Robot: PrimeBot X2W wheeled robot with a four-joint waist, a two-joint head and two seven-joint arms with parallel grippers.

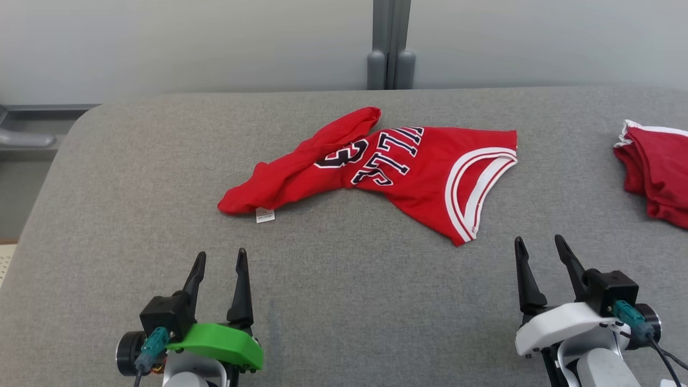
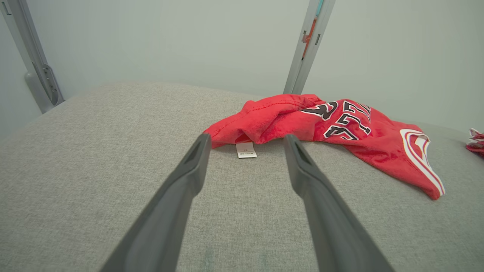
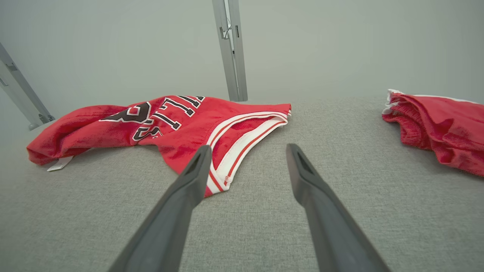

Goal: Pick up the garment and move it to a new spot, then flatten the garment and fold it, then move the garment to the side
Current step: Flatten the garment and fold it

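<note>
head: jersey (image 1: 430,177) is crumpled on desk (image 1: 134,215), well ahead of both jaws, held wide open and empty | left wrist: hem (image 2: 242,130) beside tag (image 2: 246,149) is best pinched first; left jaws are spread, nothing touched | right wrist: striped edge (image 3: 242,148) is best pinched; right jaws are spread, nothing gripped

Left gripper (image 1: 221,258), green-shelled wrist, at near-left edge of the grey fabric table (image 1: 344,301), dark fingers spread, empty. Right gripper (image 1: 540,244), white-shelled wrist, near-right edge, fingers spread, empty.
</note>
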